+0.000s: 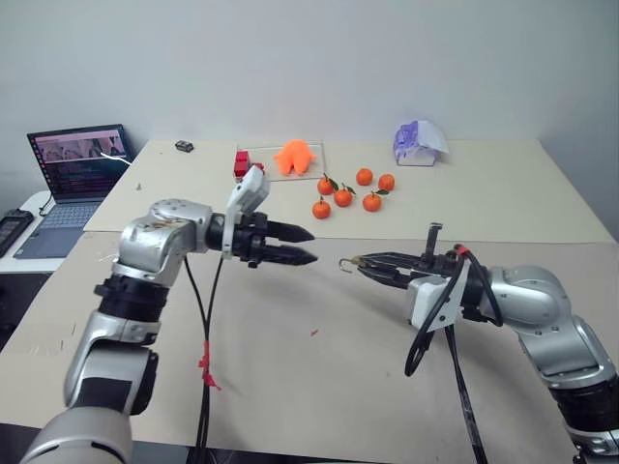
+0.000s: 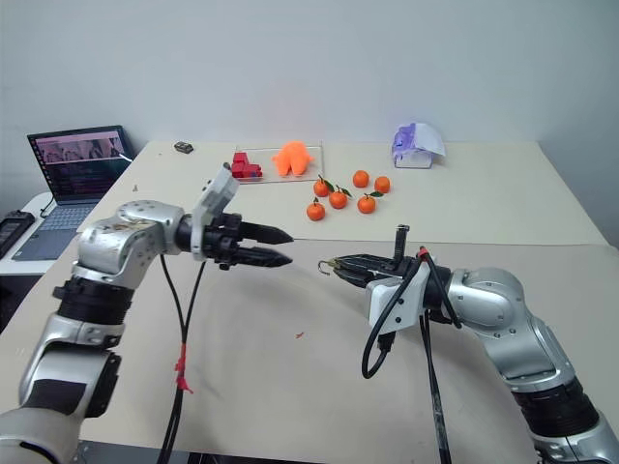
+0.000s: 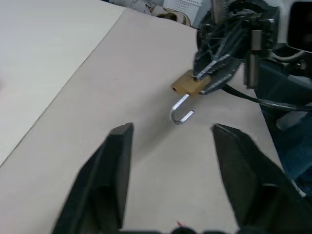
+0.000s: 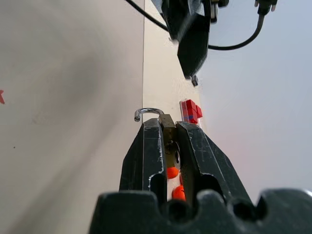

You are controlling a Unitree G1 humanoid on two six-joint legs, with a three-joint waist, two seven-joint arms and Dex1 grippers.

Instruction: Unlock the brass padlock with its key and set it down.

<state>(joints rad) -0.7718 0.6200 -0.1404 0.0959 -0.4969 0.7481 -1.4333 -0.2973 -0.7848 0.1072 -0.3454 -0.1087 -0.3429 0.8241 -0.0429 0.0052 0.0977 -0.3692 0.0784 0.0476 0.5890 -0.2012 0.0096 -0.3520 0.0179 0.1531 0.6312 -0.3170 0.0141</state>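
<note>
Item 1, brass padlock [image 3: 189,83]: you find it pinched by its gold body in the right claw [image 1: 366,262], held in the air above the desk [image 1: 290,348] between the two arms. Its silver shackle [image 3: 181,110] is swung open, a free hook hanging off one corner of the body.

Item 2, left claw [image 1: 308,246]: spread wide, nothing between its black fingers [image 3: 111,165], apart from the padlock and pointing toward it.

Item 3, what each view gives you:
- Left wrist view: the clearest look at the lock (body a small gold block, shackle a thin bright U with one end loose), with the right claw's fingers pressed on the body.
- Right wrist view: the body wedged between the two pressed-in fingers, the shackle arching past the fingertips, and the left claw opposite.
- Head views: the wider desk, where the lock shows as a tiny hook at the right claw's tip.

Item 4, other desk contents, seen from the head views: six small oranges [image 1: 343,196] in a cluster, an orange toy [image 1: 295,157], a red block [image 1: 241,163], a small dark object [image 1: 184,146] and a white-and-purple packet [image 1: 419,142] toward the far side. An open laptop [image 1: 79,159] sits off the desk's left edge.

Item 5, key: you cannot make it out in any view.
</note>
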